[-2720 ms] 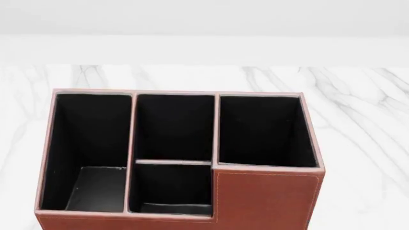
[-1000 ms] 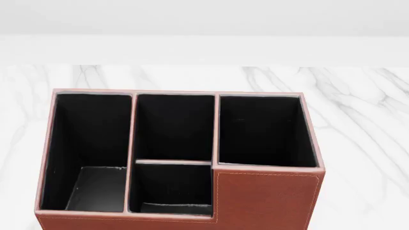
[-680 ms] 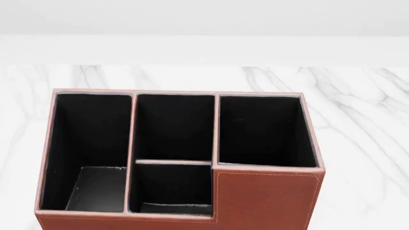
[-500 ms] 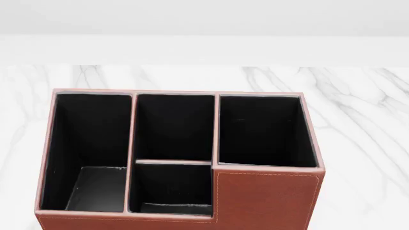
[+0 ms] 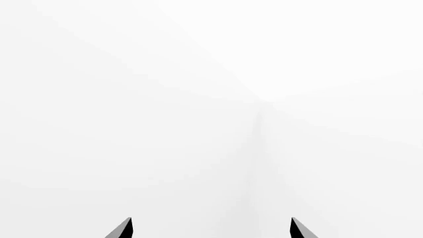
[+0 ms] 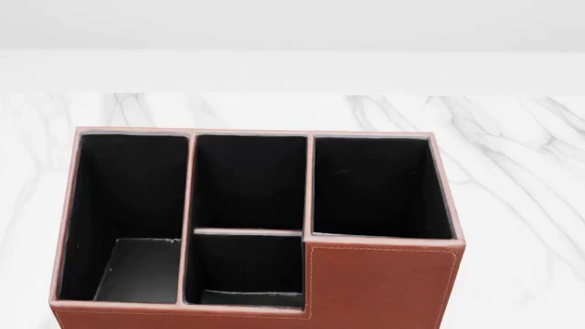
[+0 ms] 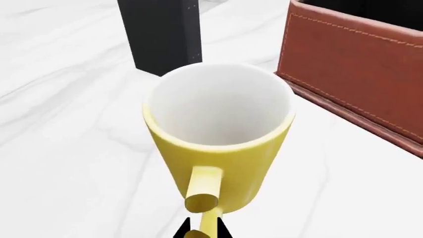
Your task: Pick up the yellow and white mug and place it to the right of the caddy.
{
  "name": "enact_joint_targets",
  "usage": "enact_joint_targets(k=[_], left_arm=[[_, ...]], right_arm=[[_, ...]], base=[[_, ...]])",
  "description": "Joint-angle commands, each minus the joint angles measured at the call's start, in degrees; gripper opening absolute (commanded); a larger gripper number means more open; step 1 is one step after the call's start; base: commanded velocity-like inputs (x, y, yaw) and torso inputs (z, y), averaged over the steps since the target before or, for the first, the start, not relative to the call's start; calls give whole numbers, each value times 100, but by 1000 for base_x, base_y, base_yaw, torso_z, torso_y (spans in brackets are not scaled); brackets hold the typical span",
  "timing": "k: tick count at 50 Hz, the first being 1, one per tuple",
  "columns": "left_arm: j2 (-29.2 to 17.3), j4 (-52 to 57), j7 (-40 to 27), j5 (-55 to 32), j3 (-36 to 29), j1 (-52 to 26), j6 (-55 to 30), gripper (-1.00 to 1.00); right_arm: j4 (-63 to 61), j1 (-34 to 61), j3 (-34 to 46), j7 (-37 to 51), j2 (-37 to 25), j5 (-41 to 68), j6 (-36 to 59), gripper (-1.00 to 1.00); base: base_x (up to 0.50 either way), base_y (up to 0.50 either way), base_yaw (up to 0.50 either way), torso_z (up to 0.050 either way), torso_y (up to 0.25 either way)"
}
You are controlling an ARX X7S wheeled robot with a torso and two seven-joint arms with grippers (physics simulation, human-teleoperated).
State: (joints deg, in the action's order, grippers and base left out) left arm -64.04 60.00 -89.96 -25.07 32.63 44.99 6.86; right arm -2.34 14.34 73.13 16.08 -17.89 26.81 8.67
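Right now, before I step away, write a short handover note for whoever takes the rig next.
Left gripper: open, nothing between its tips, facing blank white.
Right gripper: tips closed on the handle of the yellow and white mug; whether the mug is off the table can't be told.
The mug is upright, beside the caddy, with a black upright object just beyond it. In the head view the caddy stands on the marble table; mug and arms are out of sight there.
Done: handle gripped.
Left: set the mug down right of the caddy and release.

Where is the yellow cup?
Only the right wrist view shows the yellow and white mug: upright on the marble table, between the black book and the caddy.
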Motion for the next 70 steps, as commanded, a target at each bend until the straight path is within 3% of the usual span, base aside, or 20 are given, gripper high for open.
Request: enact_joint_targets(k=[1,17,30,37,43,50,70], left_arm=[[-14,0,0,-9,-5,0,5,100],[-118,0,-2,-148,67,0,-46,100],[-128,0,-2,-165,71,0,-48,100],[-130,0,-2,-151,65,0,-41,100],[-133,0,-2,-279,88,0,20,100],[-197,0,-2,-306,123,0,-20,100],[-273,0,-2,-246,10,-1,131,100]], right_arm=[[-685,19,64,265,-251,-162,259,-100],[-4619,615,-205,1637,-904,190,2015,-100],[-5720,725,-521,2335,-1067,289,2179,-100],[-5760,1295,-396,3087,-1510,697,1623,-100],[-5763,3315,1413,4811,-1948,1104,433,-100],[-5760,4984,3003,6218,-2132,1141,-603,-100],[-5702,5428,2845,6546,-3259,1265,-1571,-100]], base=[[0,0,0,0,9],[0,0,0,0,0],[0,0,0,0,1],[0,0,0,0,0],[0,0,0,0,0],[0,0,0,0,0],[0,0,0,0,1]])
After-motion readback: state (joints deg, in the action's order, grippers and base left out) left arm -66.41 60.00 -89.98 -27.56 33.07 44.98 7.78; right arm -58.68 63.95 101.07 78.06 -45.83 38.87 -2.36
